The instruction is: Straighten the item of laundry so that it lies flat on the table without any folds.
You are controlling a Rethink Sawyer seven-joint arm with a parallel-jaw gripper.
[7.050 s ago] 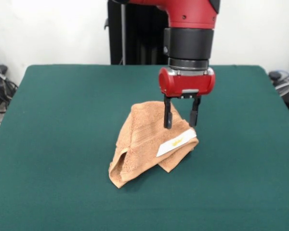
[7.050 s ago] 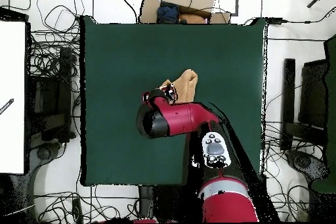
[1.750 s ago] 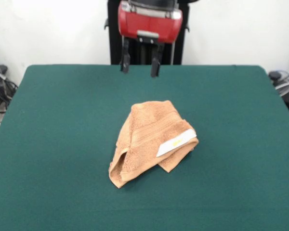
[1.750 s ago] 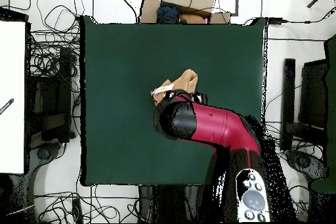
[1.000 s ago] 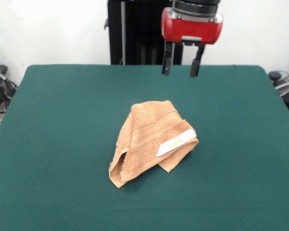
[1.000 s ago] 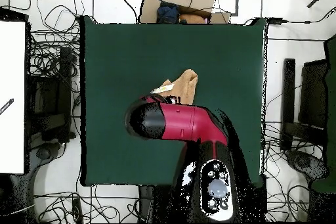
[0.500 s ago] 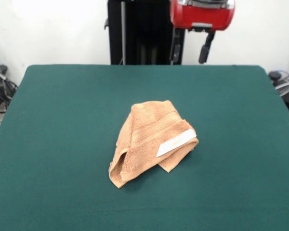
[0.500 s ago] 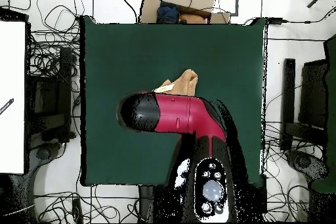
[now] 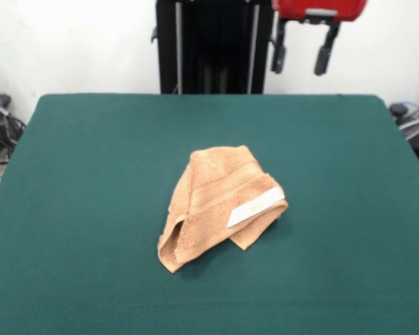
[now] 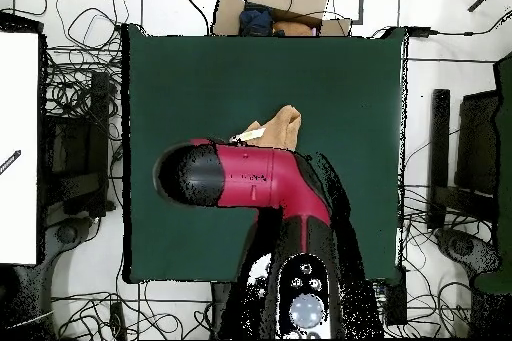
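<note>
Green table (image 9: 77,181) w/ towel (image 9: 220,202) bunched mid-table, still folded; gripper (image 9: 301,57) high at 1 o'clock, jaws apart, empty: best to come down on the tagged corner and pull outward.

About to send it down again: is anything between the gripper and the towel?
Nothing visible. The gripper hangs open, high above the middle of the table, and only empty air separates it from the crumpled towel.
</note>
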